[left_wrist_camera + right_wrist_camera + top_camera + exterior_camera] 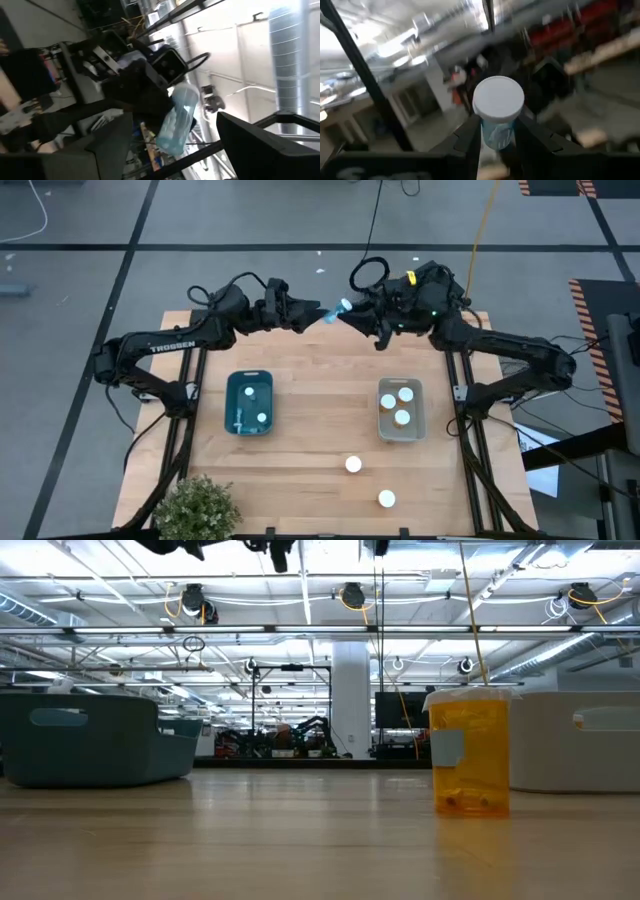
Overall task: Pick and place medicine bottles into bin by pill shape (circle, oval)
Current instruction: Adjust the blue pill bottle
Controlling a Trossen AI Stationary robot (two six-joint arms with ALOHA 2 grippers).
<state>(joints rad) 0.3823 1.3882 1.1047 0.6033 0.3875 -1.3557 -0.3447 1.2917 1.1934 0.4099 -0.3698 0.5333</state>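
While both arms meet high over the far table edge, teal bin (249,402) holds two bottles, grey bin (400,409) three. Right gripper (496,134) clamps a blue bottle (497,116); left gripper (306,317) spread, facing it (handover?). Two bottles (353,465) left.

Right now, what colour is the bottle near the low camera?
Amber-yellow bottle, clearest in the low view.

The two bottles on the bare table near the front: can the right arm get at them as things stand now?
Probably not yet. The right gripper is shut on a blue bottle, raised at the far edge beside the left gripper. Nothing surrounds the two bottles.
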